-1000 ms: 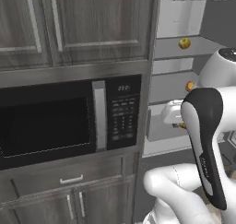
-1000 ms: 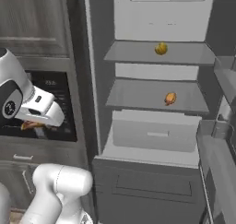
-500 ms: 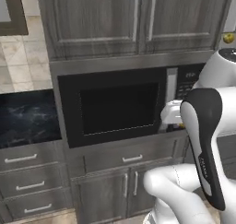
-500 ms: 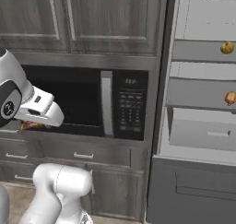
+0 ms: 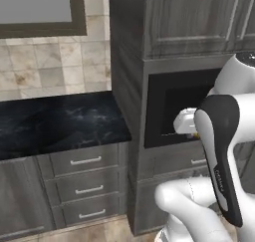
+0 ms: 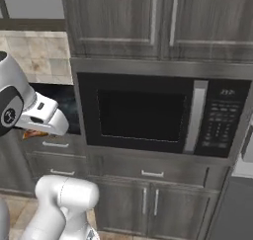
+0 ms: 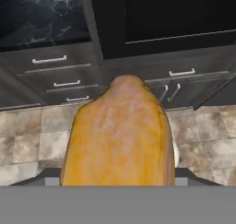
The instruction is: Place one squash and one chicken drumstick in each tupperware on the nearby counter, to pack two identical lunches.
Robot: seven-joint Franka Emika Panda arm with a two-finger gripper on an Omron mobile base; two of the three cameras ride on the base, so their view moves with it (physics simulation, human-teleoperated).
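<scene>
Tall dark grey cabinet column (image 6: 148,21) fills the right base view from 10 to 2 o'clock, with a built-in black microwave (image 6: 158,113) at centre and drawers beneath. In the left base view the same column stands at 1 o'clock, and the counter (image 5: 60,121), black stone with grey marbling, runs from 9 o'clock towards centre, over grey drawers (image 5: 84,181) at 7 o'clock. Beige tiled wall (image 5: 55,61) sits above it at 11 o'clock. White arm rises at 4 to 5 o'clock there.

Chicken drumstick (image 7: 119,135), orange-brown and glossy, occupies the hand view from centre to 6 o'clock, thick end low, tapered end pointing to 12 o'clock, over tiled floor (image 7: 27,135). Gripper (image 6: 34,134) at 9 o'clock in the right base view is closed around the drumstick, a sliver of orange showing beneath the white hand
</scene>
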